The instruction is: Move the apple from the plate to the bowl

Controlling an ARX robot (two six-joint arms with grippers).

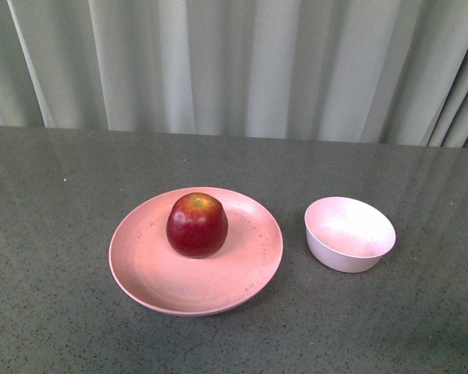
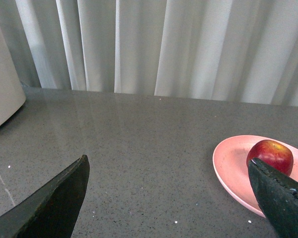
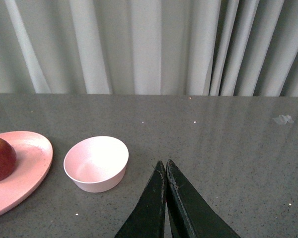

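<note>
The dark red apple [image 1: 196, 225] sits on the wide salmon-pink plate [image 1: 152, 276] at the table's middle. The small pale pink bowl [image 1: 349, 234] stands empty to the plate's right. Neither arm shows in the front view. In the left wrist view my left gripper [image 2: 169, 166] is open and empty over bare table, with the apple [image 2: 271, 154] and plate [image 2: 230, 163] just behind one fingertip. In the right wrist view my right gripper [image 3: 163, 163] is shut and empty, apart from the bowl [image 3: 96, 163]; the apple [image 3: 0, 158] and plate [image 3: 27, 163] lie to its left.
The grey speckled table [image 1: 62, 195] ends at a pale pleated curtain [image 1: 234, 62] at the back. A white rounded object [image 2: 2, 84] stands at the edge of the left wrist view. A small scrap [image 3: 282, 119] lies on the table in the right wrist view.
</note>
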